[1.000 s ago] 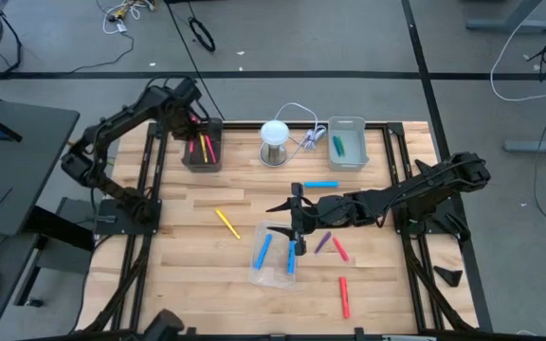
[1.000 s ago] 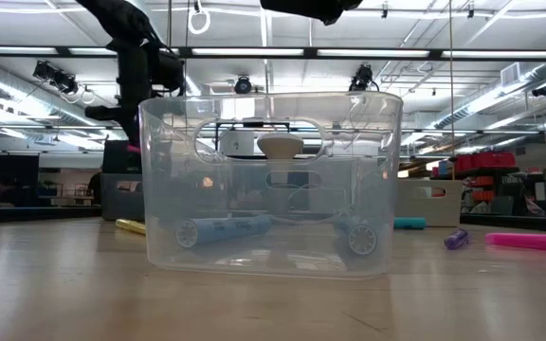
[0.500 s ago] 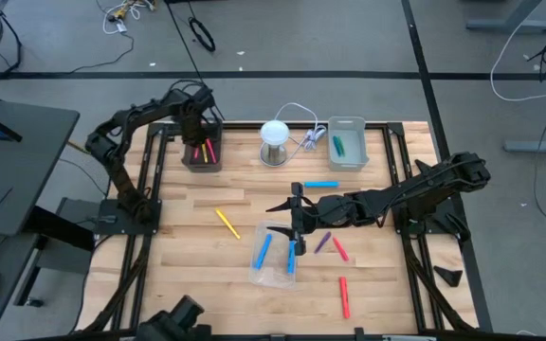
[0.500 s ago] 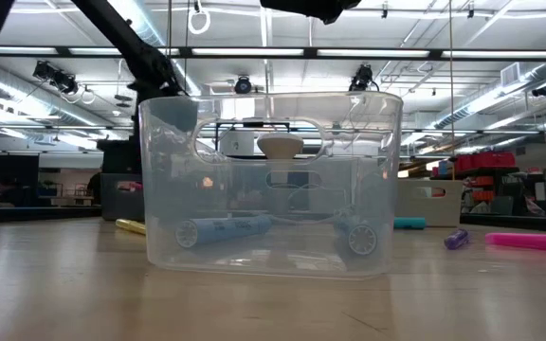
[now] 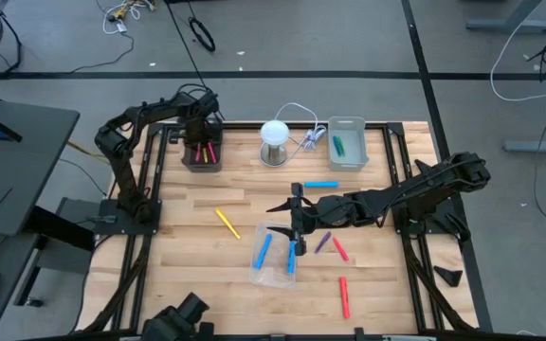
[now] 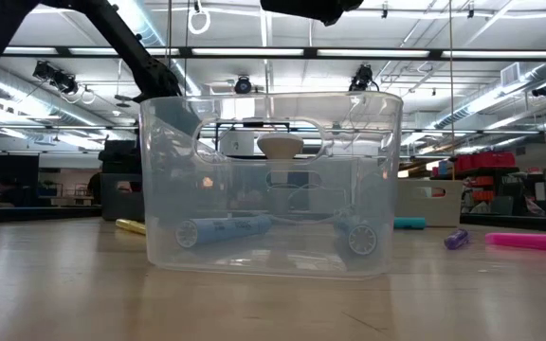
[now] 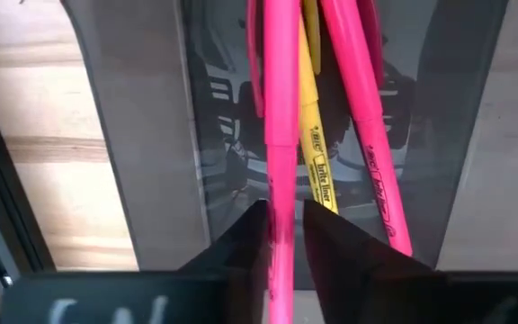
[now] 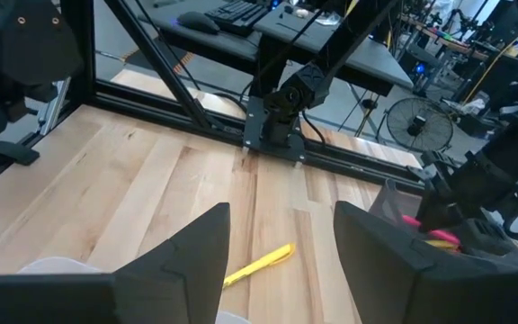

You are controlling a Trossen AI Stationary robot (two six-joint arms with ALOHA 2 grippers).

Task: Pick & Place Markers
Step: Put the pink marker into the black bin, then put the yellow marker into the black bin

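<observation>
Over the dark tray (image 5: 202, 156), the left gripper (image 7: 283, 236) loosely straddles a pink marker (image 7: 279, 108) lying lengthwise between its barely parted jaws; the right gripper (image 5: 295, 225) waits half open.

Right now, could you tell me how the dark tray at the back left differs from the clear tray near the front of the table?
The dark tray is opaque and holds pink and yellow markers; the clear tray is see-through and holds blue ones. The left gripper is over the dark tray; the right gripper, open, hovers by the clear tray. Both are rectangular, open-topped bins on the table.
</observation>
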